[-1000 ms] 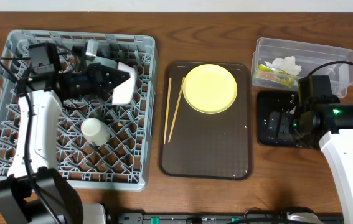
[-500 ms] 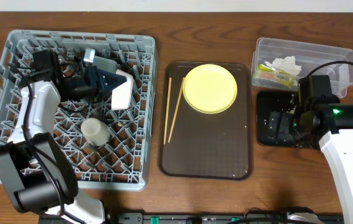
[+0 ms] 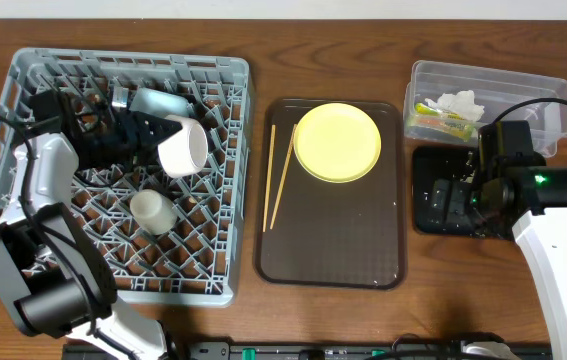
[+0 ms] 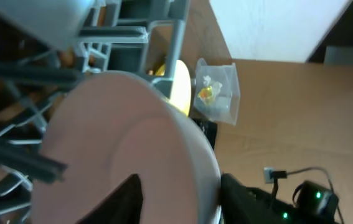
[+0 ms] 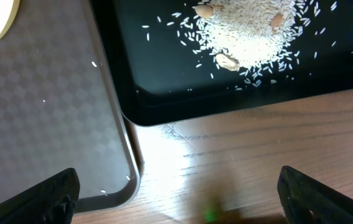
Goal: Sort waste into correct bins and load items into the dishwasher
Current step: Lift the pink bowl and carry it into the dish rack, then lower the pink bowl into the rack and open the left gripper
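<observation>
Over the rack [image 3: 203, 262], your left hand [image 4: 179, 196] is letting go of the white bowl [image 3: 184, 150]; your right hand [image 5: 179, 199] hangs open by the black tray [image 5: 154, 68].

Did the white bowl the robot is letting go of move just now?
Yes. The white bowl tipped and slid a little left, away from the right wall of the dish rack.

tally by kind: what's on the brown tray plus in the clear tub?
Yellow plate: 1
Chopsticks: 2
Snack wrapper: 1
Tissue: 1
Total: 5
</observation>
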Controlling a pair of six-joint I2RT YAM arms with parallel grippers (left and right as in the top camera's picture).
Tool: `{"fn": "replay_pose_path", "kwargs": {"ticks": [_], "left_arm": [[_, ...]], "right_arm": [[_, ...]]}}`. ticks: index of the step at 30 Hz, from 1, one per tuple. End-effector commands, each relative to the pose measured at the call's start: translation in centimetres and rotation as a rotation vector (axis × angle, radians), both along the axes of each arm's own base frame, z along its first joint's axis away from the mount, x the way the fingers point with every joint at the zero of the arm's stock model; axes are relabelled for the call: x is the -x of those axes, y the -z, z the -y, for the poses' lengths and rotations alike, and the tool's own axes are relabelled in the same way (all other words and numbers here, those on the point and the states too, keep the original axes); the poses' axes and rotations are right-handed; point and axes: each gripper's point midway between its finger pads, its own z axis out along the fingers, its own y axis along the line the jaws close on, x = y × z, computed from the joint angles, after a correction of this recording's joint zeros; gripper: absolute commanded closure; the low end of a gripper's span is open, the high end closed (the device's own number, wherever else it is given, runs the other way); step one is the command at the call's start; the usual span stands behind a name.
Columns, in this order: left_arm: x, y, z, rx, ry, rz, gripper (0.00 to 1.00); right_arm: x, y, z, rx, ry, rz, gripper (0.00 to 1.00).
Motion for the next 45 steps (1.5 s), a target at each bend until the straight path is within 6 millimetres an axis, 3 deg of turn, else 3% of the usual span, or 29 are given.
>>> {"fn": "replay_pose_path", "kwargs": {"ticks": [1,6,13,15,20,23,34,45], "left_arm": [[0.6,3.8,-2.1,-0.124,-0.043,-0.100,0.48],[0.6,3.7,-3.2,-0.123,-0.071,-0.101,0.35],[1.0,3.6,-4.2,-0.114,-0.101,-0.118,0.34],[1.4,3.7,-3.9,-0.092,-0.109,-0.162,0.37],[1.7,3.0,-3.3,-0.011,-0.130,-0.222,0.85],[1.7,2.8,-3.2,0.000,-0.128,-0.217,0.94],[1.8,2.0,-2.5,0.081,-0.136,-0.252,0.94],[1.2,1.9,-2.9,0.171,-0.242,-0.410,0.94]], "right_arm": [[-0.3,-0.7,0.4,0.014,0.005,0.027,0.01],[-0.3,-0.7,0.4,0.013,0.005,0.027,0.01],[-0.3,-0.7,0.4,0.013,0.005,0.027,0.01],[-0.3,-0.7,0.4,0.013,0.005,0.028,0.01],[-0.4,-0.7,0.4,0.013,0.005,0.030,0.01],[-0.4,-0.7,0.4,0.014,0.005,0.030,0.01],[-0.4,-0.7,0.4,0.013,0.005,0.031,0.01],[-0.4,-0.7,0.4,0.015,-0.002,0.032,0.01]]}}
